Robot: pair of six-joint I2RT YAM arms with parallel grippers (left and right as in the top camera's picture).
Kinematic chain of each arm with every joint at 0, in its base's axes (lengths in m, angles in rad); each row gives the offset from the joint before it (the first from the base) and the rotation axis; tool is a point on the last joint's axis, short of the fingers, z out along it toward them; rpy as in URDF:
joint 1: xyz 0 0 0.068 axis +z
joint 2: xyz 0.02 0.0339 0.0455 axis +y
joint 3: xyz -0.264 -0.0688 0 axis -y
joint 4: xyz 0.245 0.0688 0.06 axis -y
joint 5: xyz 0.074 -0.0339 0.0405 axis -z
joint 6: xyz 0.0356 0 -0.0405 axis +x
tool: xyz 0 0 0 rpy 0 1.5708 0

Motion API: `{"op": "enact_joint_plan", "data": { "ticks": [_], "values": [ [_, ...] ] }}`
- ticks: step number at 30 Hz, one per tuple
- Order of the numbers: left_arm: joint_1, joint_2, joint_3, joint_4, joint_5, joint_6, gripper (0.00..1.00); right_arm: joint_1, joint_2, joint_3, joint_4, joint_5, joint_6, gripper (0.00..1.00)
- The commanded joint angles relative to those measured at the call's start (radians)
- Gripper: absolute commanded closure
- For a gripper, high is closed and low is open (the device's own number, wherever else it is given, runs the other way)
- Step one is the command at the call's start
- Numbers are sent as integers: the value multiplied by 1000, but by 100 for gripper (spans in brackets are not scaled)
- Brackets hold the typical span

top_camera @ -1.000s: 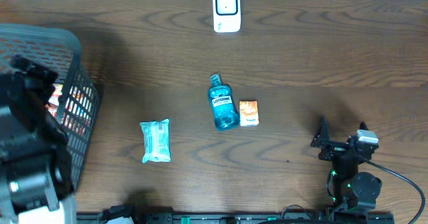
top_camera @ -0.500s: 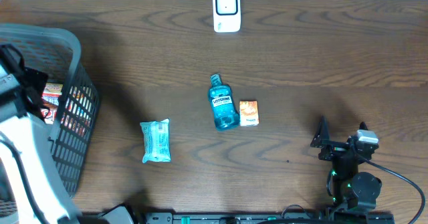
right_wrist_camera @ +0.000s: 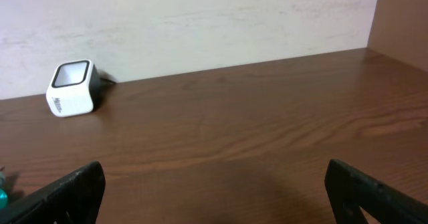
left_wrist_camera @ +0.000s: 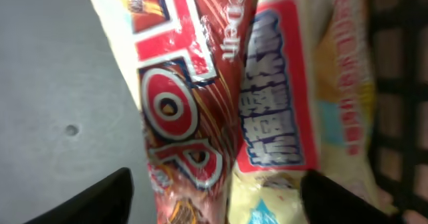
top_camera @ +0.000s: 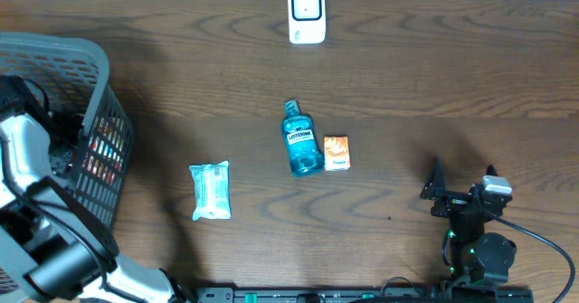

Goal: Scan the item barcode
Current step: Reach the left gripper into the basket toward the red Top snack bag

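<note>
1. Overhead: dark wood-grain table carries a white scanner at its far edge. A mouthwash bottle lies mid-table with a small orange box just beside it, and a wipes pack lies nearer the left. A grey mesh basket stands at the left edge. The left arm reaches down into it and hides its own pincer from above. The right gripper rests near the front right corner, well apart from every item, jaws apart
2. Left wrist: inside the basket, a red snack packet lies on the grey floor. A yellow packet presses against its right side, with the black mesh wall beyond. The left gripper hangs over the pair with its fingertips spread, one on either side. It is clamped on nothing, and contact cannot be told. No barcode shows on the upper face
3. Right wrist: both dark fingers stand wide at the lower corners with nothing between them. The scanner sits by the pale wall
4. Handling, as a judgement: the red snack packet, taken as the item to scan, is probably light, soft and slippery film with crushable contents. A gentle pinch across its narrow width suits it, keeping clear of the yellow packet
</note>
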Motion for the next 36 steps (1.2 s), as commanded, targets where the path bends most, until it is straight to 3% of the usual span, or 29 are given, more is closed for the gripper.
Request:
{"op": "enact_joint_plan", "data": {
  "ticks": [1, 4, 17, 19, 22, 25, 30, 36],
  "values": [
    [0, 38, -13, -3, 33, 31, 29, 1, -5, -2, -4, 2, 8, 1],
    [0, 50, -31, -1, 9, 25, 37, 1, -5, -2, -4, 2, 8, 1],
    [0, 50, -121, 48, -35, 19, 39, 1, -5, -2, -4, 2, 8, 1],
    [0, 50, -147, 66, -35, 19, 49, 1, -5, -2, -4, 2, 8, 1],
    [0, 50, -168, 75, -35, 16, 75, 1, -5, -2, -4, 2, 8, 1],
    [0, 39, -167, 67, -34, 11, 89, 1, -5, -2, -4, 2, 8, 1],
    [1, -50, -151, 35, -34, -23, 92, 1, -5, -2, -4, 2, 8, 1],
    [1, -302, -140, 28, -34, -51, 92, 1, -5, -2, -4, 2, 8, 1]
  ]
}}
